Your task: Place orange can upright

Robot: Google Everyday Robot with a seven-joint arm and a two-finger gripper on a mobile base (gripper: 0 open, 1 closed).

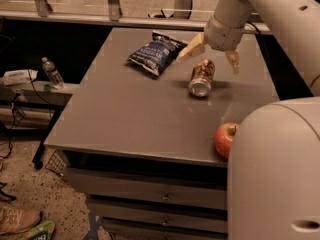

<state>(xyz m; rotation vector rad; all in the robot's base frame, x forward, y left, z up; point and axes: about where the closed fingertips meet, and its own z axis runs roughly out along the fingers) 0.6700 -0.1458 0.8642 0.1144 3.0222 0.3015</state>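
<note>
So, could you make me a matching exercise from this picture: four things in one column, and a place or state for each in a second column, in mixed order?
Things
1. orange can
2. chip bag
3. apple
4. gripper

Places or states
A. at the front right edge of the table
B. lying on its side, mid-table
C. open, straddling the orange can from above
D. near the back, left of the orange can

Pairs: 1-B, 2-D, 3-A, 4-C

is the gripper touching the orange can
Apart. Camera view: the open gripper straddles the lying orange can, with bare table visible between each finger and it.
</note>
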